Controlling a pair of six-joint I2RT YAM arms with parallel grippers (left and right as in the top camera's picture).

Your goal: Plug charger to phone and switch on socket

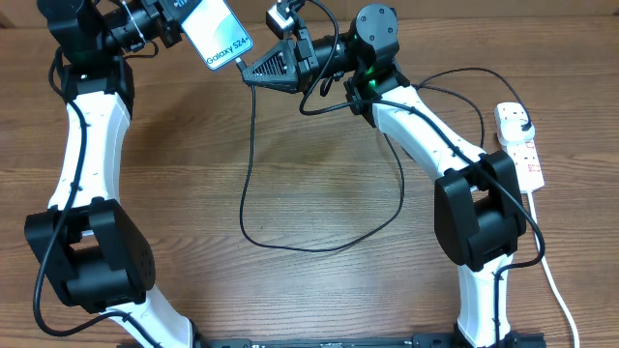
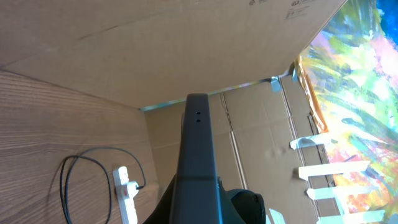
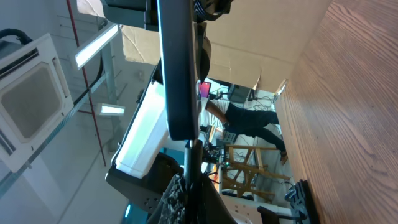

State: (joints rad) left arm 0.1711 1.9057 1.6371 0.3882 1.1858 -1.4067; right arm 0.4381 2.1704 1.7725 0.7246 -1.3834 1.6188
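Slim rectangular smartphone (image 1: 218, 34), pale bluish-white screen lit with dark "Galaxy S24+" text, is held above the table with the connector at its lower edge.

Left gripper (image 1: 172, 27): jaws pinch the smartphone's upper end, screen facing up. Right gripper (image 1: 259, 68): jaws pressed together on the small connector end of the long thin black charger cable (image 1: 248, 174). In the right wrist view the connector meets the smartphone's bottom edge; whether it is fully seated cannot be told. Cable hangs down, loops across the brown wooden table (image 1: 319, 300), and runs to the white elongated plastic power strip (image 1: 527, 155) at the right, well apart from the smartphone. Switch position is too small to read.
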